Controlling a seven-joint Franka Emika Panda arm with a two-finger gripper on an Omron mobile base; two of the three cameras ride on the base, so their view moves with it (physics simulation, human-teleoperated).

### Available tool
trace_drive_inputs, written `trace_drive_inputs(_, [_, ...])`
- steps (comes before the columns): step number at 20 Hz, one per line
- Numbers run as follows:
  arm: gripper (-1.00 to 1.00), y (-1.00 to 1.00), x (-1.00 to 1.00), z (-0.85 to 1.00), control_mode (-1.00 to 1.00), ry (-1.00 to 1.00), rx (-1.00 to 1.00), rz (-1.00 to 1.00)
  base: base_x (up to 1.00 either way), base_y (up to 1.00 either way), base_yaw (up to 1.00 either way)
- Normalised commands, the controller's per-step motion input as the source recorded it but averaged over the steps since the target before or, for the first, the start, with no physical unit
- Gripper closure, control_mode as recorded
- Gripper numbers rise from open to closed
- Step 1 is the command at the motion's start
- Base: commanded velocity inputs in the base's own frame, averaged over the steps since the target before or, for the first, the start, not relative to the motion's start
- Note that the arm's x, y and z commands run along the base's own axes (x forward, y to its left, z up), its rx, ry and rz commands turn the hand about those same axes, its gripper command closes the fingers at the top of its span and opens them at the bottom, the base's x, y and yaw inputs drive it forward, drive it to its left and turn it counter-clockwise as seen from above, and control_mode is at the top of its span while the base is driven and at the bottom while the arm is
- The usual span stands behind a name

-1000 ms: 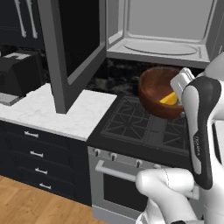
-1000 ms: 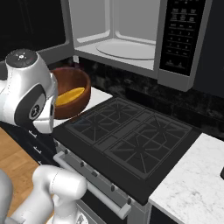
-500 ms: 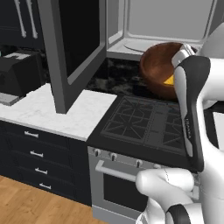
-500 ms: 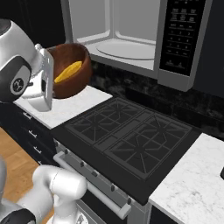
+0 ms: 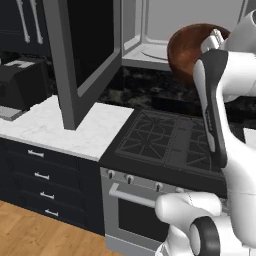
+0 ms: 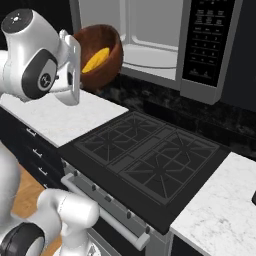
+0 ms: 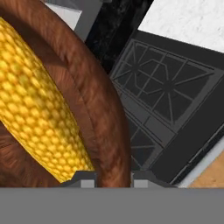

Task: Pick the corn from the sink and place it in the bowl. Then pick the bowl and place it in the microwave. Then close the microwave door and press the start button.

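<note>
In the left base view we see the bowl (image 5: 187, 50) held high over the back of the stove (image 5: 172, 145), just in front of the open microwave (image 5: 165, 35). Its brown inside faces us, and the arm (image 5: 220, 105) covers its right edge. The microwave door (image 5: 87, 55) stands swung out to the left, above the white counter (image 5: 65, 130).

In the right base view we see the bowl (image 6: 100, 55) tipped toward us, with the corn (image 6: 96, 60) lying inside it. The gripper (image 6: 75, 65) clamps the bowl's near rim, level with the microwave's (image 6: 160, 45) floor.

In the hand view we see the two fingertips (image 7: 85, 179) closed on the bowl's rim (image 7: 105, 113), one inside and one outside. The corn (image 7: 39, 113) rests against the inner wall, with the stove grates (image 7: 162, 92) below.
</note>
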Motion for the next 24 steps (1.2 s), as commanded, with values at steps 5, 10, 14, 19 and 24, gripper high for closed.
trace_drive_inputs(5, [1.0, -0.28, 0.68, 0.28, -1.0, -0.01, 0.0, -0.02, 0.0, 0.0, 0.0])
trace_drive_inputs(10, [1.0, -0.3, 0.69, 0.27, -1.0, 0.01, 0.01, 0.0, 0.0, 0.0, 0.0])
trace_drive_inputs(14, [1.0, -0.37, 0.67, 0.24, -1.0, 0.0, 0.07, 0.0, 0.0, 0.0, 0.0])
trace_drive_inputs(19, [1.0, -0.29, 0.87, -0.03, -1.0, 0.0, 0.09, 0.0, 0.0, 0.0, 0.0])
trace_drive_inputs(24, [1.0, -0.19, 0.87, -0.04, -1.0, 0.0, 0.06, 0.0, 0.0, 0.0, 0.0])
